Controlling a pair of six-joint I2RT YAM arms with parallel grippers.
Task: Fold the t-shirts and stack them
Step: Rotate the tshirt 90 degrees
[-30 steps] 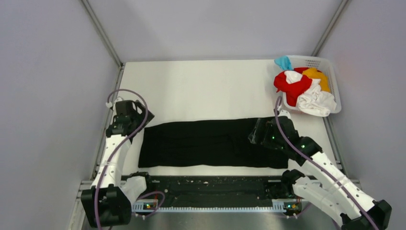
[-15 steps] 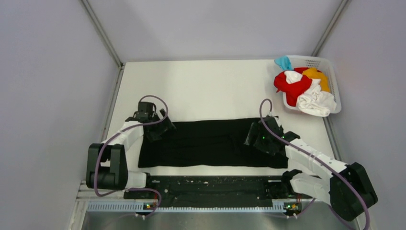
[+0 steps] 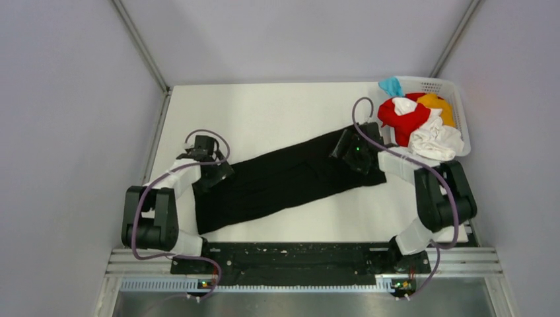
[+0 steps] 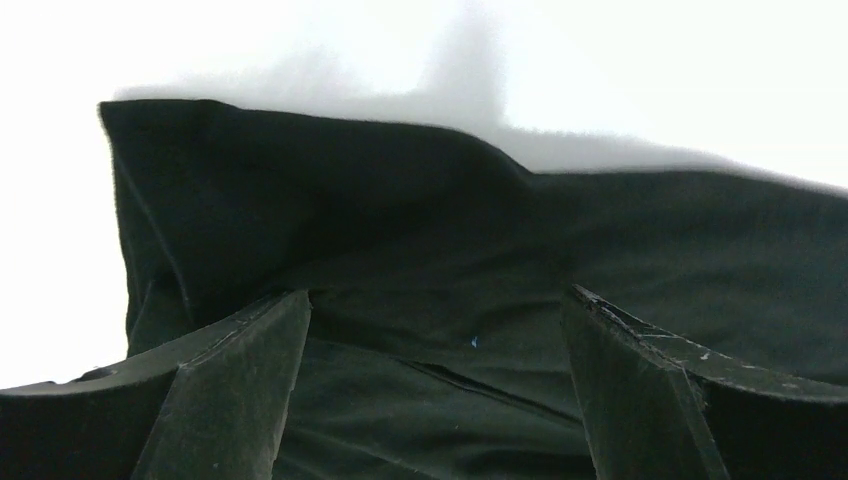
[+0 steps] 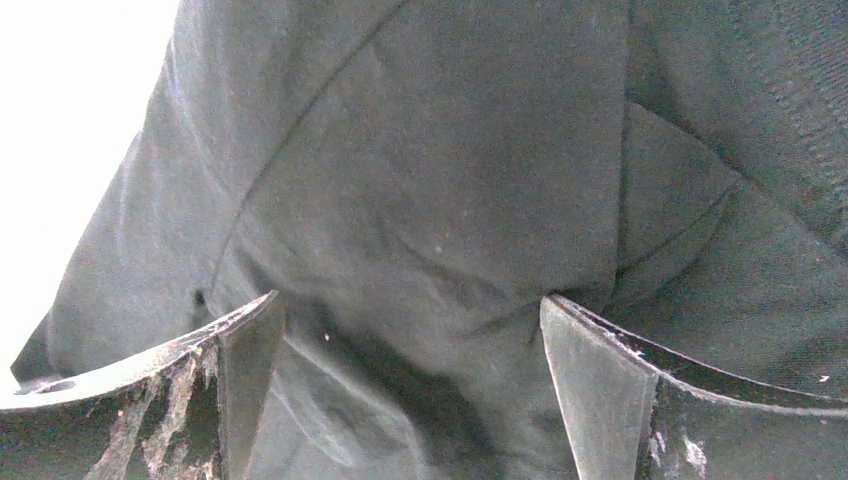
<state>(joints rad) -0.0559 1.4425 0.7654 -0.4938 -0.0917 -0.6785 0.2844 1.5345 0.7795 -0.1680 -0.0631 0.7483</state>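
Right now your left jaws and right jaws both stand wide open, holding nothing, each low over one end of the black t-shirt [image 3: 290, 181], which lies slanted across the counter [image 3: 264, 112]. It looks like limp, light cloth, so pinch the end edges through every layer. The basket [image 3: 432, 84] holds crumpled red [image 3: 403, 119], white [image 3: 439, 142], orange-yellow [image 3: 439, 102] and light-blue [image 3: 391, 86] shirts.

Open table [image 3: 264, 112] beyond black t-shirt [image 3: 284, 181] (basket [image 3: 432, 82] far right)

t-shirt [image 3: 284, 181] laid on table [image 3: 264, 112], basket [image 3: 439, 84] far right corner
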